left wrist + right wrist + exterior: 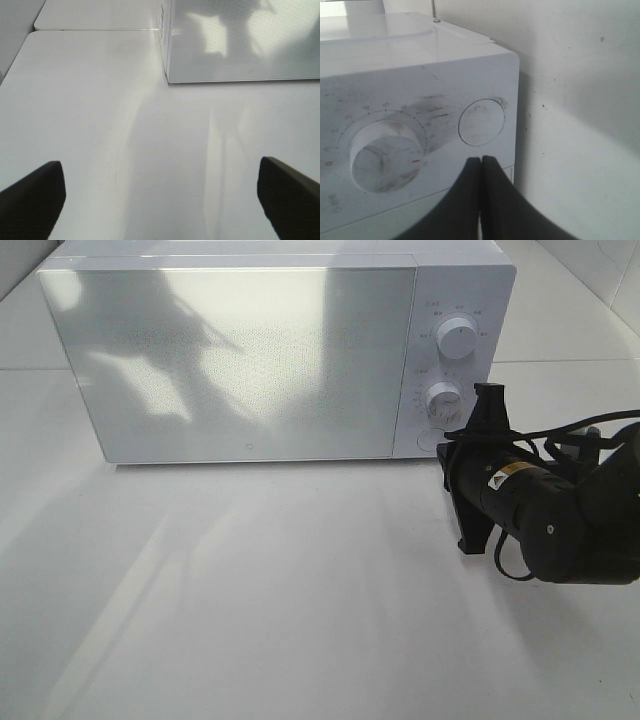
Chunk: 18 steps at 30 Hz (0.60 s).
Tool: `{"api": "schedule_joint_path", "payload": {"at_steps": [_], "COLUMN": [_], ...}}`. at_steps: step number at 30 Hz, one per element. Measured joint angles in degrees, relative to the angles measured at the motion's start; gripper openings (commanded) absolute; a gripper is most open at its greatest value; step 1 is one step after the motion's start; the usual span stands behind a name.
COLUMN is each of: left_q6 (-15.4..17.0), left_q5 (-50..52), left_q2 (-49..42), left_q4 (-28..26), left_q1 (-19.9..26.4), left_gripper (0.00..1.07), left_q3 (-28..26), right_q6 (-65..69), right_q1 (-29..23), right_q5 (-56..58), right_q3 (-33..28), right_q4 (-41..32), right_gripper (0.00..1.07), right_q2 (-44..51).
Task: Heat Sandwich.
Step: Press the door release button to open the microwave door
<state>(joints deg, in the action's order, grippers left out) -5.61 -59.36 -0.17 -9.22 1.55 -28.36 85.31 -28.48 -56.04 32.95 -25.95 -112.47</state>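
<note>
From high up, the white microwave point(230, 360) sits on the desk point(250, 620) with its door shut. The right tool point(447, 447) aims its tip at the round button point(428, 440) just ahead of it, probably to pop the door open.

In the left wrist view, the left tool point(160, 200) is released and empty, parked over bare desk with the microwave ahead.

In the right wrist view, the right tool is clenched on nothing, which makes one narrow poking tip. It sits just short of the button, with the dial point(385, 155) beside it. The sandwich shows nowhere.
</note>
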Motion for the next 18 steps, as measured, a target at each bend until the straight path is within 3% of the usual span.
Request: {"api": "schedule_joint_path", "payload": {"at_steps": [18], "left_q6": [0.0], "left_q5": [0.0], "left_q2": [0.0], "left_q4": [0.0], "left_q1": [0.0], "left_gripper": [0.99], "left_q3": [0.0], "right_q6": [-3.1], "right_q1": [2.9], "right_q5": [4.4], "right_q3": [10.0], "right_q4": [-0.1], "right_gripper": [0.0], "right_q2": [-6.4]}}
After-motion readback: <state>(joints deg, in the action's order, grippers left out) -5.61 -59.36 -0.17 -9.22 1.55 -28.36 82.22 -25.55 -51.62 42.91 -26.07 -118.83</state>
